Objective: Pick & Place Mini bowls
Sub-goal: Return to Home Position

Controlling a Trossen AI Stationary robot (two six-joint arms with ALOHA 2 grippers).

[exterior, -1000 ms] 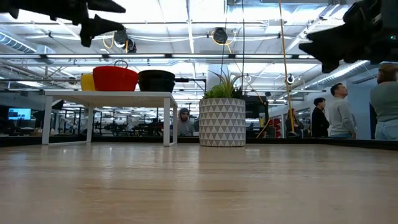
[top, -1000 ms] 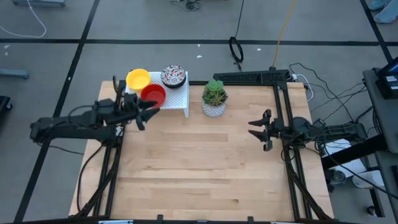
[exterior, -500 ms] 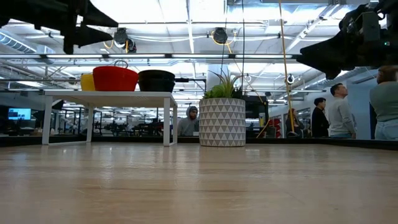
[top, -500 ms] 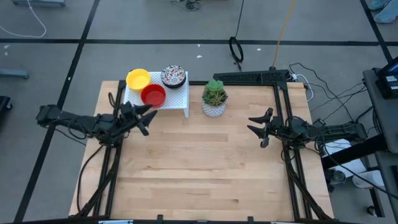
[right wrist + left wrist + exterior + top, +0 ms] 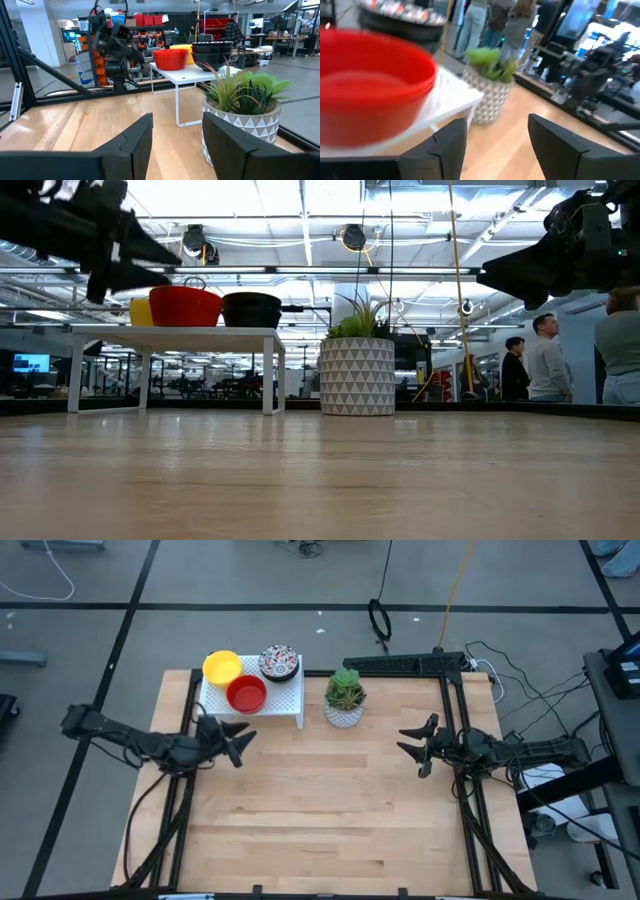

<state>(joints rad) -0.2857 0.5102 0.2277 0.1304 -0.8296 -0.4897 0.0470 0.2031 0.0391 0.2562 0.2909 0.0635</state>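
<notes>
— How many bowl piles?
— Three, near the left gripper (image 5: 240, 743): one yellow pile (image 5: 222, 667), one red pile (image 5: 247, 694), one patterned pile (image 5: 279, 662). Bowls per pile I can't tell.
— And the rest?
— One shelf (image 5: 285, 698), one plant (image 5: 345, 697), two grippers counting the right gripper (image 5: 403, 740), and several people (image 5: 547, 365) beyond.

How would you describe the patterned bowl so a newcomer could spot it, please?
On the light wooden table, find the white shelf at the far edge. The floral-patterned round bowl sits at the end nearest the green potted plant; the yellow bowl and red bowl there are plain.
</notes>
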